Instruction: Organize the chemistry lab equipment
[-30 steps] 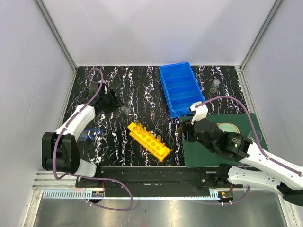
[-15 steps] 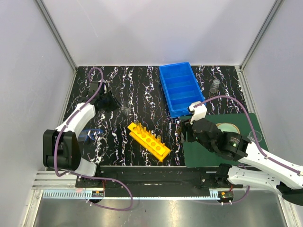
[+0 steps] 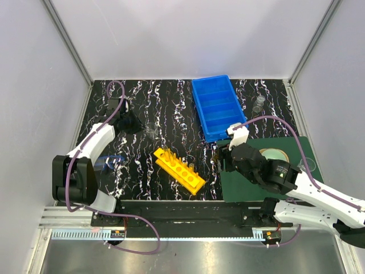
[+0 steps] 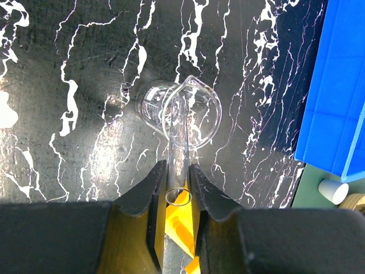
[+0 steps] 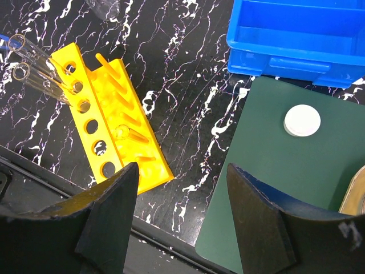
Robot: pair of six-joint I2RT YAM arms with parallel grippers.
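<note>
Three tubes (image 5: 35, 63) are racked, one tube (image 4: 177, 142) is pinched by the left hand (image 4: 178, 171), the right hand (image 5: 182, 171) is wide; a beaker (image 4: 171, 105) is left out

You have bright, even light in the top view: the white walls (image 3: 182, 34) glow softly and the shadows under the arms are faint. In the left wrist view a pale sheen lies on the black tabletop (image 4: 74, 114) at 9 o'clock, and the beaker (image 4: 182, 111) rim glints. The left gripper (image 4: 178, 168) and right gripper (image 5: 182, 171) look dark and soft-edged at 6 o'clock.
</note>
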